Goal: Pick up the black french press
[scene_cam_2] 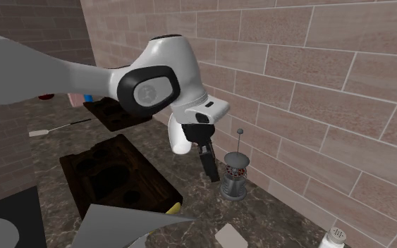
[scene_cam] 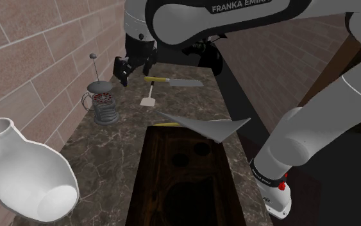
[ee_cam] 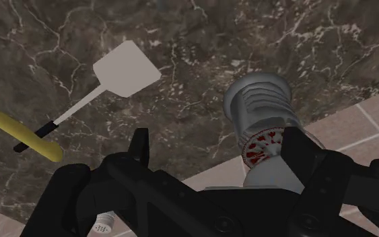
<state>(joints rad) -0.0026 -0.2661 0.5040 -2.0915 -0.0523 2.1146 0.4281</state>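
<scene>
Dark marbled surface (scene_cam: 108, 151) runs along a tan brick wall (scene_cam: 31, 58). In the shoulder view, the black gripper (scene_cam: 134, 72) hangs wide open and empty. The grey ribbed french press (scene_cam: 106, 104) stands upright at its 7 o'clock, and a flat white spatula (scene_cam: 149, 99) lies at the press's 3 o'clock.

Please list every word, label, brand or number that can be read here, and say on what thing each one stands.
"FRANKA EMI": white letters on the dark band of the white robot arm, in the shoulder view; the letters after these are cut off at the picture's edge.
Small marks on the arm's white lower link by the stand: too small to read.
Grey ribbed french press and flat white spatula: no text.
</scene>
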